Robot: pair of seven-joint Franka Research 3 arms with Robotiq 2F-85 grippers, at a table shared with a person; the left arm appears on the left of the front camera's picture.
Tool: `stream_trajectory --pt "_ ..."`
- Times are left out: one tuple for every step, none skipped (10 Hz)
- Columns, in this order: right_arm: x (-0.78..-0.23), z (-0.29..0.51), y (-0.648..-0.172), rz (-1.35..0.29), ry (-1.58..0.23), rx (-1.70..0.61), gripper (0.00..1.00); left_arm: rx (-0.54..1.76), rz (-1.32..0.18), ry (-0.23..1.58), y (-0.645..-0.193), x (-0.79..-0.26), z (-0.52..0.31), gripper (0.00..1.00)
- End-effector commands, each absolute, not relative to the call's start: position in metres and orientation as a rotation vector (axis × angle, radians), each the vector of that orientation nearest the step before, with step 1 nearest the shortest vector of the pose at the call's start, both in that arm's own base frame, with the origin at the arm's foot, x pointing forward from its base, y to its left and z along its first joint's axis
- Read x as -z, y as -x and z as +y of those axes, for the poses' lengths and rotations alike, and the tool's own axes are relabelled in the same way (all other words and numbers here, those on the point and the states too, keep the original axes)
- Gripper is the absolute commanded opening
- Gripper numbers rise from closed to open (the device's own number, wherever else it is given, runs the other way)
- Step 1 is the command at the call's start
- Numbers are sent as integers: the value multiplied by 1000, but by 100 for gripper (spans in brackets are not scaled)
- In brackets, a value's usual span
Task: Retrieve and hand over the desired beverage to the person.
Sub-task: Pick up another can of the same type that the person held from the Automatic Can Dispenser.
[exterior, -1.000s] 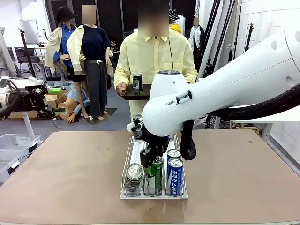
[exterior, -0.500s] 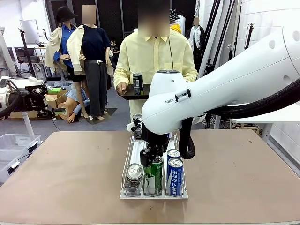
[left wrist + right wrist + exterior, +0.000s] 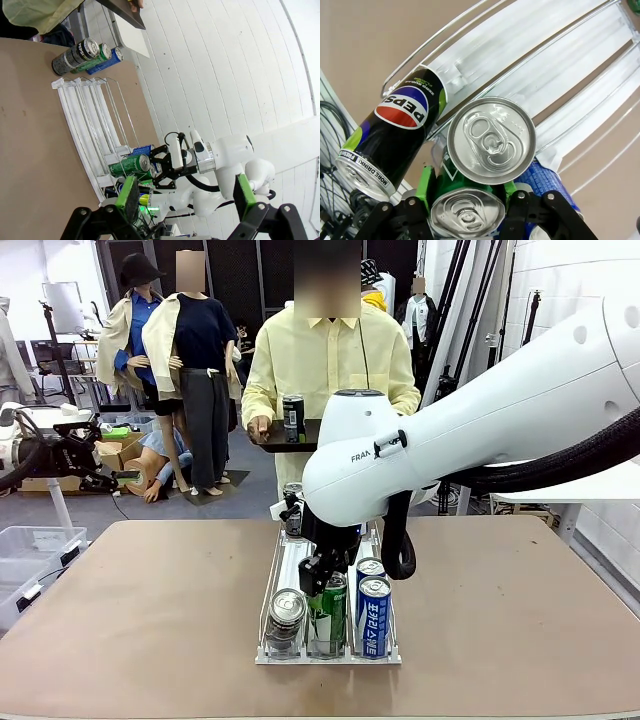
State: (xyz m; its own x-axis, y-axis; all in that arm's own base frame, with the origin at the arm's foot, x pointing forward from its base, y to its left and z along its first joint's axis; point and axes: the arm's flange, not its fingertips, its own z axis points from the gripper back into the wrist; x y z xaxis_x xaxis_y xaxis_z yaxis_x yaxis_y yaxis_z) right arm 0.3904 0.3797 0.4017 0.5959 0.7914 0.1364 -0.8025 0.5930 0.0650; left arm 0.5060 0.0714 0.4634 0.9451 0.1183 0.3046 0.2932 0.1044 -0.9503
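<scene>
Counter [image 3: 130, 600]: broad bare brown surface left and right of the wire can rack [image 3: 275, 580], which sits mid-counter running from the near side toward the far edge. Rack's long lanes are mostly open white channel behind the front row.

Rack contents, front end: black Pepsi can [image 3: 285, 615] in the left lane, green can [image 3: 330, 610] in the middle lane, two blue cans [image 3: 373, 612] one behind the other in the right lane. Another can stands at the rack's far end, partly hidden by the right arm [image 3: 480, 440].

Right gripper [image 3: 322, 578]: fingers closed on the green can just below its top rim; in the right wrist view the green pads flank the can [image 3: 490, 140], with a second silver can top directly above it. Fingertips themselves are hidden behind the can.

Left gripper [image 3: 182, 192]: fingers spread wide, holding nothing, well apart from the rack.

The person [image 3: 330, 370] stands beyond the far edge holding a dark tray [image 3: 285, 440] with one dark can [image 3: 293, 418] upright on it. Label too small to read.
</scene>
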Motion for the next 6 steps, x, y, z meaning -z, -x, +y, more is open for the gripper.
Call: stream_trajectory --pt "-401 379 -388 -110 -123 -926 0 129 -347 1460 -504 -465 72 100" --pt "-402 380 -390 -97 -124 -928 0 129 -347 1460 -504 -465 72 100" --pt "-413 380 -383 -97 -128 -942 0 129 -347 1460 -504 -465 72 100" --pt "-421 382 -378 -109 -124 -950 0 129 -347 1460 -504 -465 72 100" --pt "-429 385 -375 -110 -118 -959 0 129 -347 1460 -504 -465 72 100" --pt "-435 387 -374 -115 -111 -964 0 129 -347 1460 -504 -465 72 100"
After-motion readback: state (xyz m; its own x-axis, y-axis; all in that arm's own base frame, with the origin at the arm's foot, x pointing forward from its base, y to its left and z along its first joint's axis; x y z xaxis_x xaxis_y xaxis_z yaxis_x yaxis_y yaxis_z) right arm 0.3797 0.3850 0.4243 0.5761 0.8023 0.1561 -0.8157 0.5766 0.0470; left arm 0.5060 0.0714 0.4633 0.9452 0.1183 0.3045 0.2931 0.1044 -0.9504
